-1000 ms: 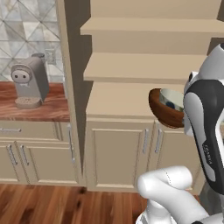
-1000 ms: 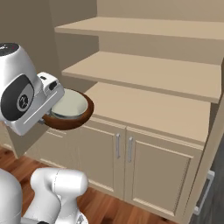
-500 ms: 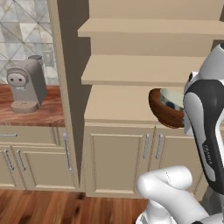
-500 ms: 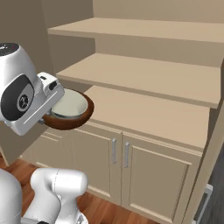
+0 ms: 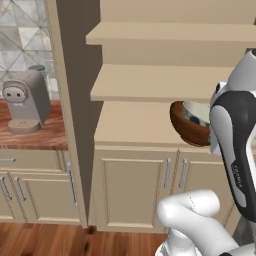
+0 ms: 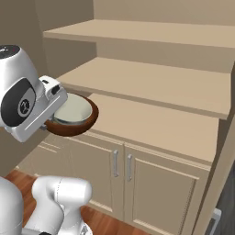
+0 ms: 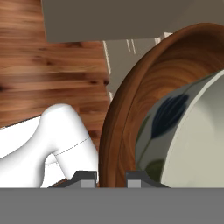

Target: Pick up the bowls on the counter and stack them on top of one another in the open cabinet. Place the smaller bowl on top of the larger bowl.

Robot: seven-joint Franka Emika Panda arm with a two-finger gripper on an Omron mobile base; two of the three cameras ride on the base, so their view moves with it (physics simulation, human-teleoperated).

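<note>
My gripper (image 7: 111, 177) is shut on the thick rim of the larger bowl (image 7: 117, 127), the dark reddish-brown one, which passes between the two fingertips. The smaller bowl (image 7: 192, 131), pale with dark bluish marks, sits nested inside it. In the left base view the larger bowl (image 5: 186, 129) hangs in front of the open cabinet (image 5: 135, 125) at the height of its lowest shelf, with the smaller bowl (image 5: 196, 113) inside and my arm covering its right side. In the right base view the larger bowl (image 6: 88, 125) and the smaller bowl (image 6: 73, 110) are at the front left edge of the cabinet's lowest shelf (image 6: 156, 124).
A grey coffee machine (image 5: 25, 100) stands on the counter (image 5: 35, 139) left of the cabinet's side wall (image 5: 75, 100). Two panelled doors with bar handles (image 6: 121, 163) are below the shelves. Wood floor (image 5: 45, 240) lies below.
The cabinet has grown larger and sunk lower in both base views, so the base has driven mainly forward, towards the cabinet. The bowls stay in the same grip and the same place relative to the arm.
</note>
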